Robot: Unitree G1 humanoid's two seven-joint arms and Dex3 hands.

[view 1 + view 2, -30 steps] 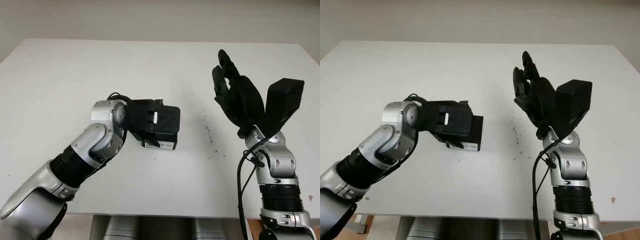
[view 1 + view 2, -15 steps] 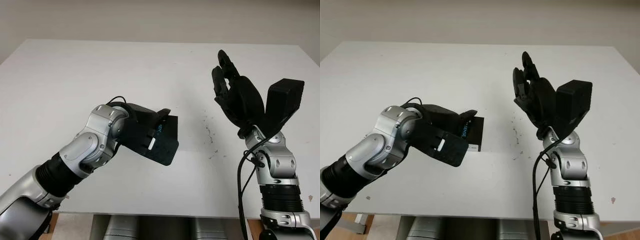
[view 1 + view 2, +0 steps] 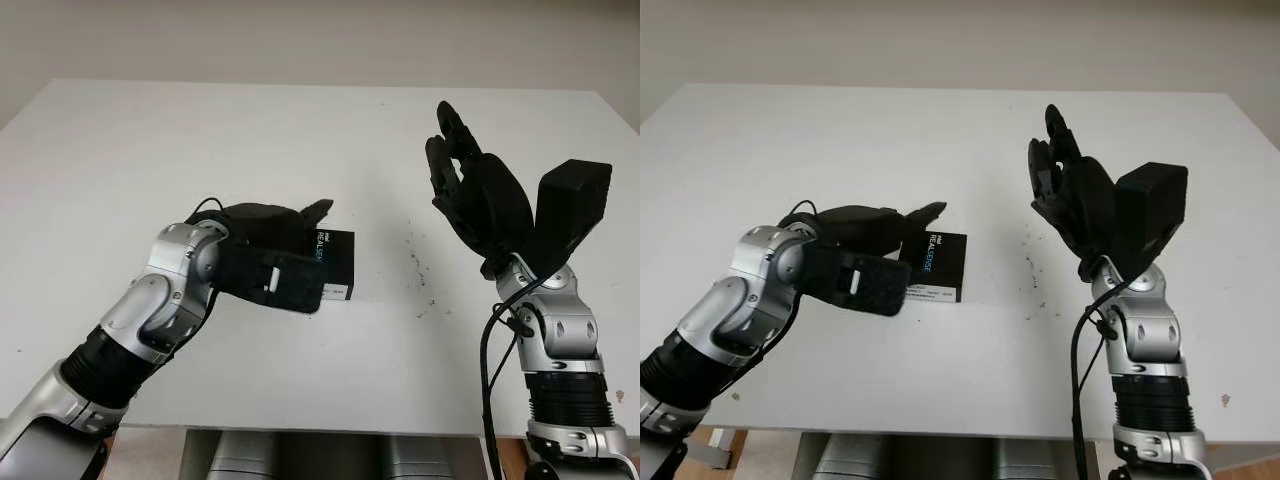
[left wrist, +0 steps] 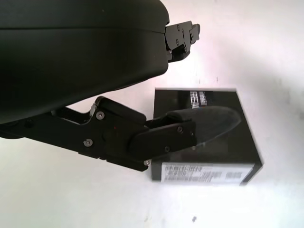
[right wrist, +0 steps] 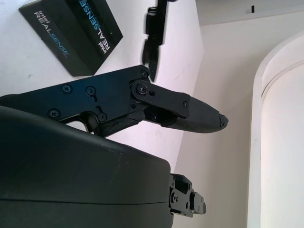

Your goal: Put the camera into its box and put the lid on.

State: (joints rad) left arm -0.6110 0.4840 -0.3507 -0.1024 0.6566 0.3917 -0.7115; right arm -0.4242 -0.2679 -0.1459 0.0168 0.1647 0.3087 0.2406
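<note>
Left robot hand (image 3: 290, 235): open, hovering right over the box, one finger (image 4: 204, 124) stretched across the black lid, nothing gripped.
Right robot hand (image 3: 470, 185): up in the air at the right side of the counter, well apart from the box, open, holding nothing.
Counter (image 3: 150, 140): white and wide, with a few dark specks (image 3: 418, 268) between the box and the right arm.
Box (image 3: 936, 266): black, closed, lying flat near the middle of the counter, pale lettering on top, a white label (image 4: 204, 173) along one side edge.
</note>
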